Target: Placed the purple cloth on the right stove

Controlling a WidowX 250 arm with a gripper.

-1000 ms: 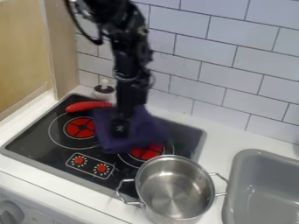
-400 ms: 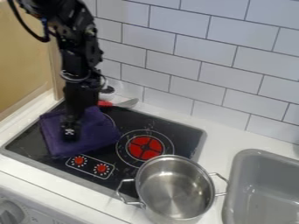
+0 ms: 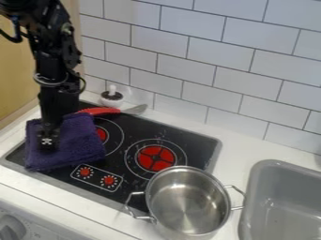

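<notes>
One gripper (image 3: 48,140) is noted at the left of the stove (image 3: 203,146), pointed downward against one purple cloth (image 3: 75,143); whether it is open or closed on the fabric cannot be told. The cloth is spread over the left part of the stove, past its left edge, with the left burner (image 3: 102,134) partly covered. Two burners are counted; the right burner (image 3: 155,158) is uncovered. Two red dials (image 3: 97,176) are recorded in front of them. At the back, one red-handled utensil (image 3: 100,111) with a grey blade is found, near one small white container (image 3: 112,97). One steel pot (image 3: 188,201) with two handles is placed at the front right, beside one grey sink (image 3: 276,206).

Compared with the earlier frames, the gripper and cloth have been shifted left, and more of the left burner has been exposed. The pot is unmoved.
</notes>
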